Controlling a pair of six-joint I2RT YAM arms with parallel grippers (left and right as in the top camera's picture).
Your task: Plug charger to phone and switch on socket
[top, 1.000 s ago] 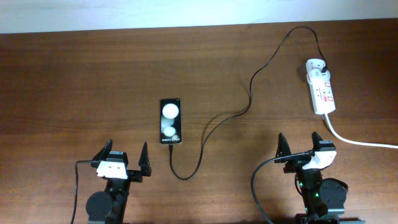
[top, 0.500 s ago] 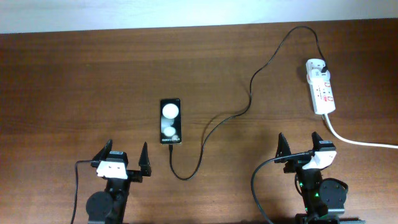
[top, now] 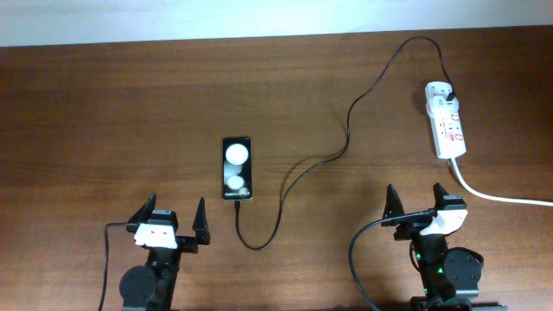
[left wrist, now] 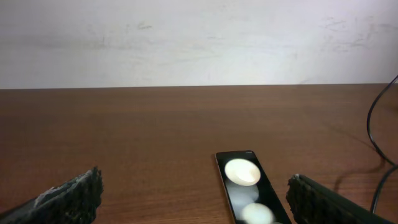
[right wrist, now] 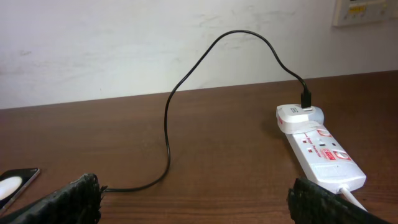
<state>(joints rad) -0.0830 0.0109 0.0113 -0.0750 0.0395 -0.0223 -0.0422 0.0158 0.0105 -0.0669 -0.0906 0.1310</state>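
Note:
The black phone (top: pixel 237 168) lies flat mid-table, two white spots on its screen; it also shows in the left wrist view (left wrist: pixel 244 193). The thin black charger cable (top: pixel 346 138) runs from a plug in the white socket strip (top: pixel 445 121) across the table and loops to a tip touching the phone's near end (top: pixel 235 206). The strip and cable also show in the right wrist view, strip (right wrist: pixel 317 148), cable (right wrist: pixel 168 124). My left gripper (top: pixel 173 222) is open and empty, near the front edge, left of the phone. My right gripper (top: pixel 417 203) is open and empty, in front of the strip.
The strip's thick white cord (top: pixel 501 197) runs off the right edge. A white wall (left wrist: pixel 199 37) stands behind the table's far edge. Each arm's own black cable hangs near its base at the front.

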